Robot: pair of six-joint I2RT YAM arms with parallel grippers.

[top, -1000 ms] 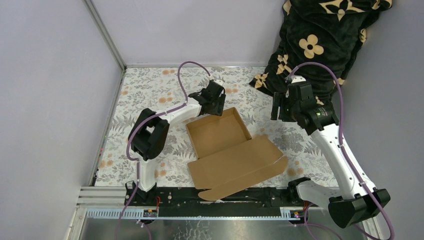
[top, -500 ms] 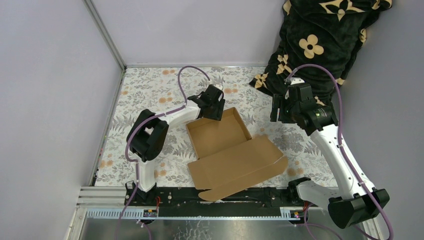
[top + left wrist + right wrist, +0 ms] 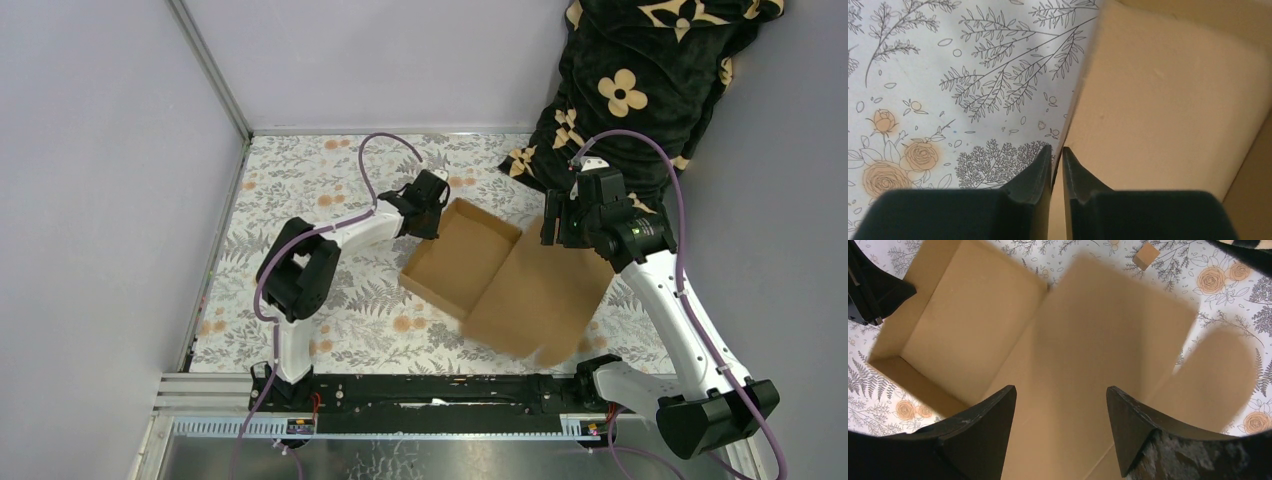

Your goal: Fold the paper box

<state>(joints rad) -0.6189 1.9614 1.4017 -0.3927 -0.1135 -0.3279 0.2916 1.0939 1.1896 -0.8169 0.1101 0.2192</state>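
The paper box is plain brown cardboard, a shallow open tray with its lid flap spread toward the near right and blurred. My left gripper is at the middle of the tray's left wall. In the left wrist view it is shut on the thin upright wall, one finger outside and one inside. My right gripper hovers open above the box's right side. In the right wrist view its fingertips stand wide apart over the lid, with the tray's inside beyond them.
A black blanket with tan flowers is heaped at the back right corner. A small brown cardboard scrap lies on the floral tablecloth beyond the lid. Grey walls close in the left and back. The arms' rail runs along the near edge.
My left gripper has closed on the box's wall. The box has swung and shifted to the right, its lid flap now under the right gripper. The right arm has barely moved.
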